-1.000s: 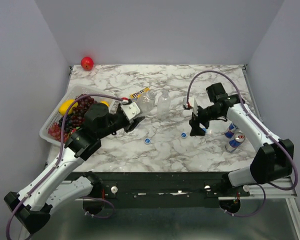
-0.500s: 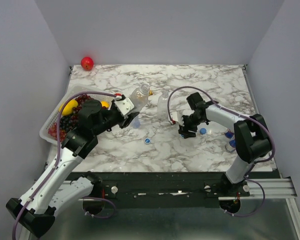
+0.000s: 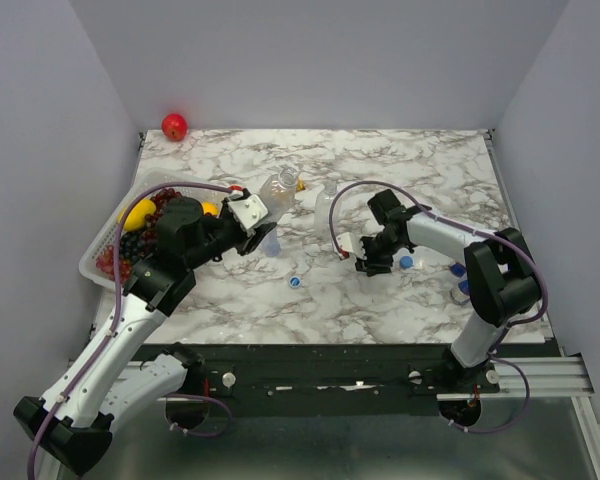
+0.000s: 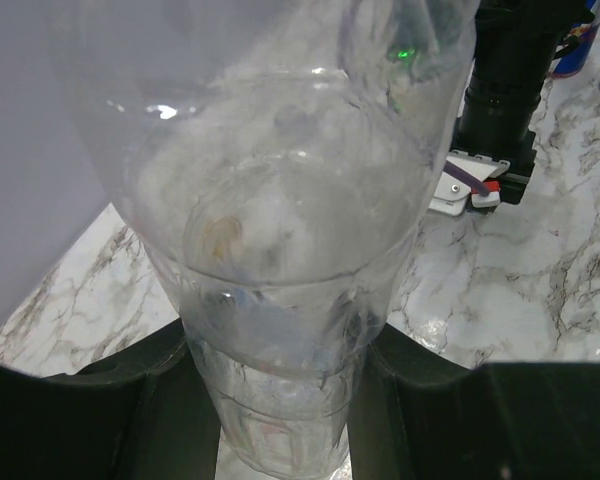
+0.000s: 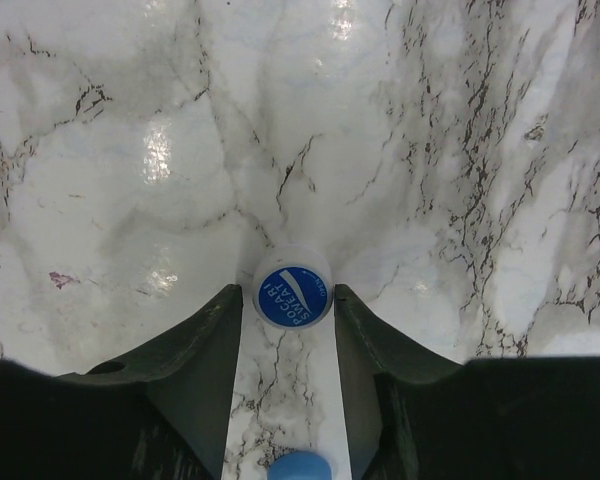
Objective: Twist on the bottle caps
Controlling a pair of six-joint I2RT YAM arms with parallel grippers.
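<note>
The left gripper [image 3: 263, 228] is clamped round a clear bottle [image 4: 280, 250], which it holds tilted above the table [image 3: 400, 160]. The right gripper [image 3: 372, 262] is down at mid-table, its jaws close on either side of a blue cap [image 5: 292, 296] lying on the marble. Whether they actually pinch it, I cannot tell.

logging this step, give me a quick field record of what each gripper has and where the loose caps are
left gripper: shut on clear bottle
right gripper: fingers either side of blue cap on the table, contact unclear
second cap: on table beside right gripper
third cap: on table between the arms
</note>
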